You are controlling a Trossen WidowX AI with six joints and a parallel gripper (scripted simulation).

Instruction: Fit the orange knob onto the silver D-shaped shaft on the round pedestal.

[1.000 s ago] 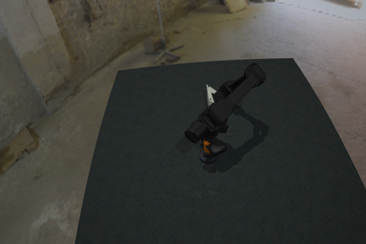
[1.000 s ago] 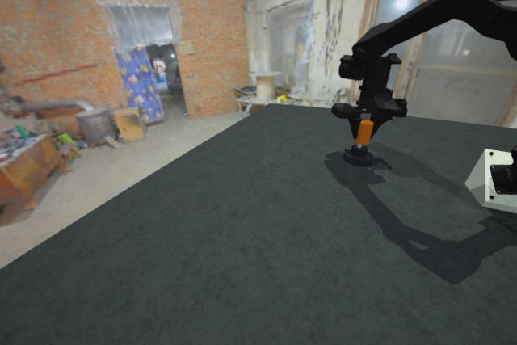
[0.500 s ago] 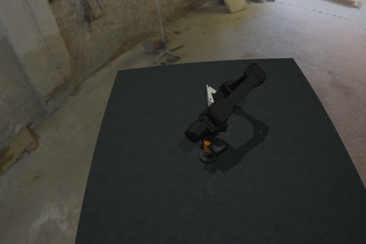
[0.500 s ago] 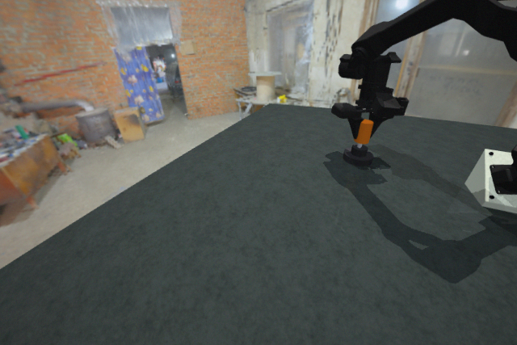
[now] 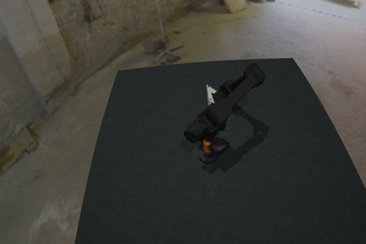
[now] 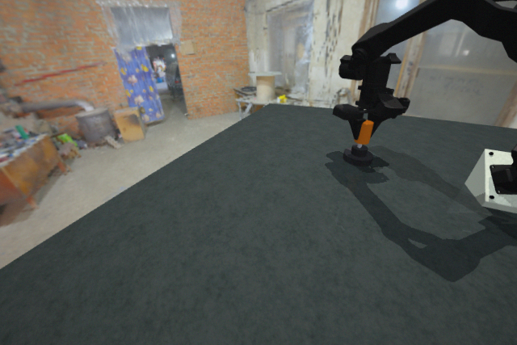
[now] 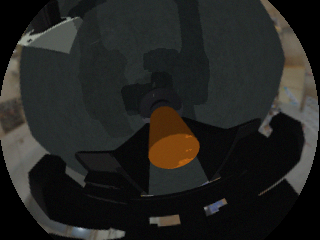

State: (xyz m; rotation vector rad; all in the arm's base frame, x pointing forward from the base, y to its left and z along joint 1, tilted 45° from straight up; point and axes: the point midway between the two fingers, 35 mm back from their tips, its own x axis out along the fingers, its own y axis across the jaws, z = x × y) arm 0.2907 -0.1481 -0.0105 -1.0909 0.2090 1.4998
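The orange knob (image 5: 206, 146) (image 6: 364, 132) (image 7: 172, 142) is held between the fingers, tilted slightly in the exterior view. My gripper (image 6: 363, 134) (image 7: 165, 123) is shut on it, directly above the pedestal. The dark round pedestal (image 5: 207, 160) (image 6: 358, 158) (image 7: 145, 103) stands on the table. A small bit of the silver shaft (image 6: 359, 146) shows between the knob's lower end and the pedestal's raised collar. The knob sits above the collar, with a narrow gap. The knob's hole and the shaft's flat side are hidden.
The dark table (image 5: 142, 176) (image 6: 250, 228) carries the arm and the pedestal. The pale arm base plate (image 5: 210, 95) (image 6: 477, 183) (image 7: 57, 37) stands behind the pedestal in the top view and to its right in the exterior view. The arm's shadow lies beside the pedestal.
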